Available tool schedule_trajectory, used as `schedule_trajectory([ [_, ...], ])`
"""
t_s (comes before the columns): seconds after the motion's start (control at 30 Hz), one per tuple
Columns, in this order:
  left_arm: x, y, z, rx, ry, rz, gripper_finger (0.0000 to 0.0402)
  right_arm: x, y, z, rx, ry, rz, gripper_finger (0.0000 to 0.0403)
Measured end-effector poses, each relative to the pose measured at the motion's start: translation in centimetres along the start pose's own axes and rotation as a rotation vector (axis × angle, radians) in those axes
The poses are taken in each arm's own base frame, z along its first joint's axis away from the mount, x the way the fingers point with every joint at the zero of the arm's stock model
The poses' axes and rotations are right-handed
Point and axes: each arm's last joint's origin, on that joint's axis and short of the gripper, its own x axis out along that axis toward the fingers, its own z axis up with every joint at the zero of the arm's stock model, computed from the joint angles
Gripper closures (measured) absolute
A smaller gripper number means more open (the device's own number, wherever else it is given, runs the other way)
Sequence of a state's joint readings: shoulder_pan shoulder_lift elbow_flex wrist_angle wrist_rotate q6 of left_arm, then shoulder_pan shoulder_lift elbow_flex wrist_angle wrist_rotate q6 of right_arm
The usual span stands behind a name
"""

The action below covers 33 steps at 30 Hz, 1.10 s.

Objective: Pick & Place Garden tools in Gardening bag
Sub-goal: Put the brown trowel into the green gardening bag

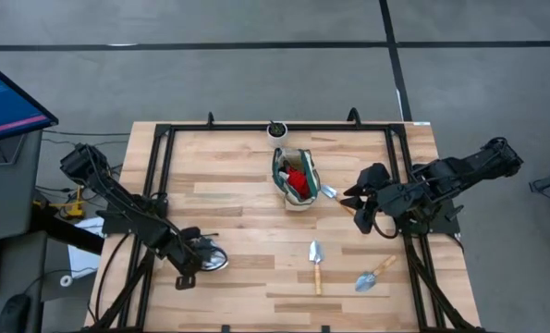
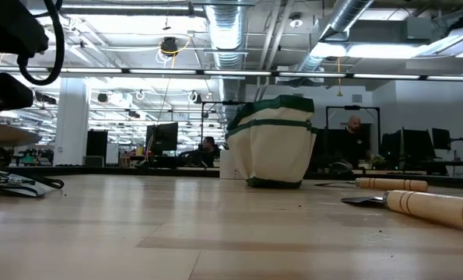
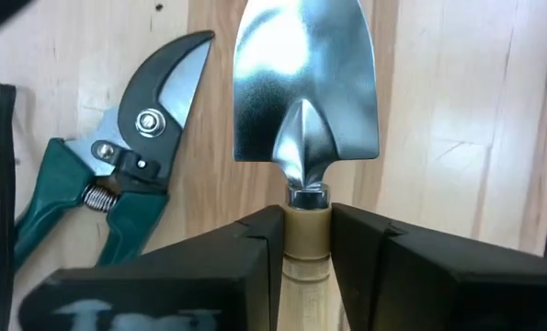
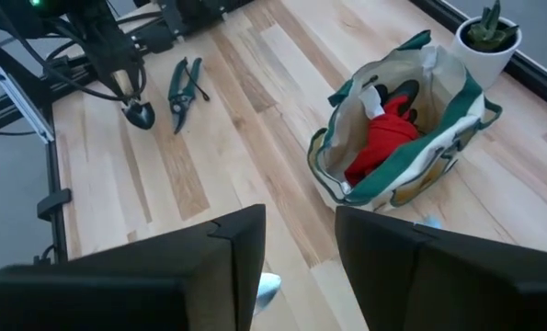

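Note:
My left gripper (image 1: 199, 262) at the table's near left is shut on a trowel (image 3: 305, 92) with a silver blade and a light wooden handle. Green-handled pruning shears (image 3: 108, 175) lie on the table beside it. The cream bag with green trim (image 1: 296, 178) stands at the middle far side, with a red glove-like item (image 4: 383, 138) inside. My right gripper (image 4: 299, 221) is open and empty to the right of the bag, over a trowel (image 1: 335, 196) that lies by the bag's foot. Two more trowels (image 1: 316, 264) (image 1: 374, 275) lie flat at the near right. My left gripper pinches the trowel's wooden handle (image 3: 305, 234) between its two fingers, right behind the metal collar at the blade end. The fingers lie along the handle and the blade sticks out past their tips. In the right wrist view the blade (image 4: 137, 112) points down; whether its tip touches the table, I cannot tell.
A small white pot with a green plant (image 1: 276, 129) stands just beyond the bag at the far edge. A black frame (image 1: 164, 157) runs along the table's left, far and right sides. Bare wood lies between my left gripper and the bag.

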State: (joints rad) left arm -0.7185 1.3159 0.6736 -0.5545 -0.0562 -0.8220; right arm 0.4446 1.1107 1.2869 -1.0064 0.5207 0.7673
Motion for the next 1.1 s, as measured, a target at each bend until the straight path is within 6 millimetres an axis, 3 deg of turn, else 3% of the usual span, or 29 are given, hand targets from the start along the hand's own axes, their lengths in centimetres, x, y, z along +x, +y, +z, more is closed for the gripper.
schedule_trajectory([
  [0.73, -0.8, -0.8, 0.9, -0.031, -0.038, -0.036, 0.0352, 0.0, 0.2, 0.2, -0.005, -0.016, 0.017, 0.0276],
  [1.1, -1.7, -0.1, 1.8, -0.082, -0.090, -0.062, 0.0352, 0.0, 0.2, 0.2, -0.005, -0.016, 0.017, 0.0276],
])
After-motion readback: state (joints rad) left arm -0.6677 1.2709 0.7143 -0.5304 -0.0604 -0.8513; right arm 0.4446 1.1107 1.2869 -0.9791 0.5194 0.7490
